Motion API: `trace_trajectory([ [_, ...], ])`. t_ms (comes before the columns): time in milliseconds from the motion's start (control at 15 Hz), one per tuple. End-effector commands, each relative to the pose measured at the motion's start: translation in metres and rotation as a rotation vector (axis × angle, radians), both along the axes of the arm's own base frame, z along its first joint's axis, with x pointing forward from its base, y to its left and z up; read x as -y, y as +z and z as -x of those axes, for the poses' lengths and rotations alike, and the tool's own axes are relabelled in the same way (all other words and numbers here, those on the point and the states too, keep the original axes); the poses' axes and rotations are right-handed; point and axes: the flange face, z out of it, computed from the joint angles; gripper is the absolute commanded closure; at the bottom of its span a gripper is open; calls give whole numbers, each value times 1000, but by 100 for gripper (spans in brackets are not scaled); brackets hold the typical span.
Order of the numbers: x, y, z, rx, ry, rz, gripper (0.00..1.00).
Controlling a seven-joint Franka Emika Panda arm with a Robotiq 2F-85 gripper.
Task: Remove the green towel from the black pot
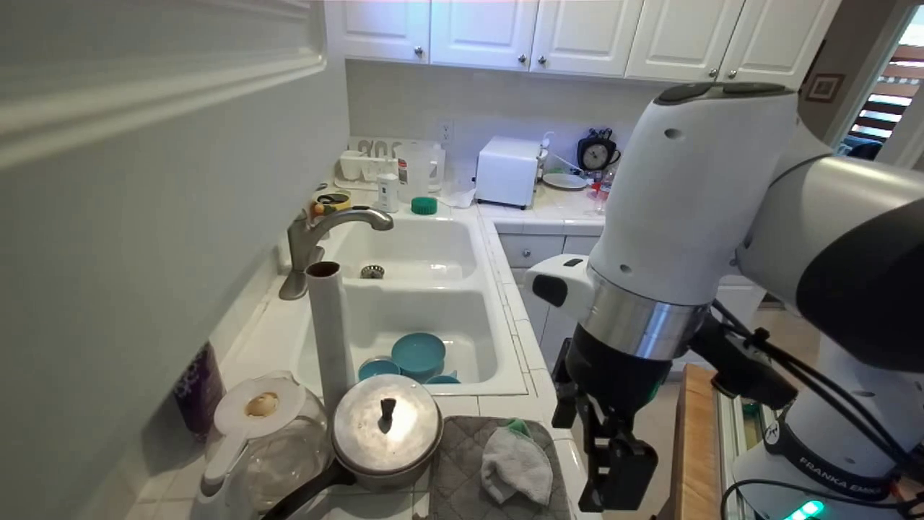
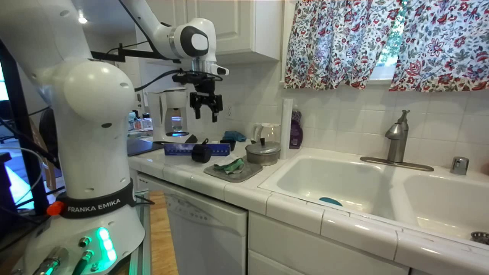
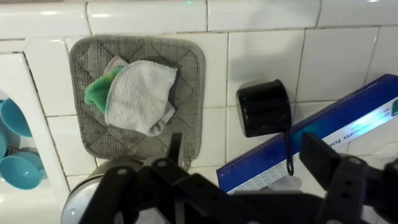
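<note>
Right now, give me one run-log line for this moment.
gripper: open, empty, above counter | towel: on mat | black pot: off mat, apart from towel

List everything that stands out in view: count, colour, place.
Square quilted mat: 1, grey, on white tiled counter
Crumpled cloth towel: apparently 1, green and white, on mat
Long printed box: 1, blue and white, on counter
Cylindrical pot: 1, black, beside box
Lidded metal saucepan: 1, silver, beside mat
Upright tube: 1, white, beside saucepan
Glass carafe: 1, clear and white, beside saucepan
Tall bottle: 1, purple, near carafe
Double-basin sink: 1, white, in counter
Round bowls: at least 3, teal, in sink
Curved metal faucet: 1, silver, at sink
Coffee maker: 1, white, on counter
Floral curtains: 2, multicoloured, above sink
Robot arm: 1, white, beside counter
Two-finger gripper: 1, black, above counter
</note>
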Motion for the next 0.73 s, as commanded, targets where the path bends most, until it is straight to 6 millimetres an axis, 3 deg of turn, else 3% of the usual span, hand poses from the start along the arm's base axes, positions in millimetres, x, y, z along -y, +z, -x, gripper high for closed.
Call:
trace_trajectory([
  [0,5,26,9,-80,-56,11,0],
  [67,2,14,5,-47,-18,19,0],
  [667,3,15,6,-50,-19,23,0],
])
